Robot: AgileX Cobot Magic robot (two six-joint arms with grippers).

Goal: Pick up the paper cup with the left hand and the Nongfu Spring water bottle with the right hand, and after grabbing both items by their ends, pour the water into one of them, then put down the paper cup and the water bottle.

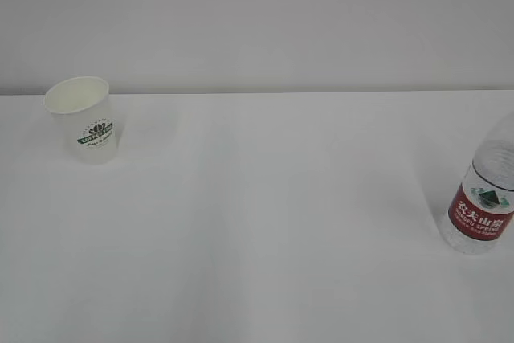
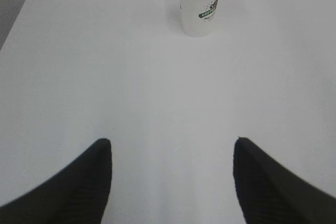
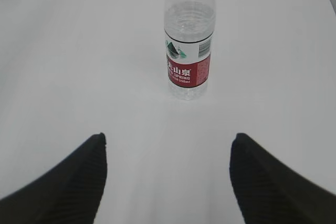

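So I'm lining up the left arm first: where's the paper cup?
The paper cup stands upright far left on the table, near its back edge, ahead of the open left gripper.

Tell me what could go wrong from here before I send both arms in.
1. The paper cup looks light and stands free near the table's far edge; an off-centre left gripper could tip or push it.
2. The Nongfu Spring water bottle is tall and upright; one finger of the right gripper may topple it.
3. Its top is out of frame, so cap status is unknown.
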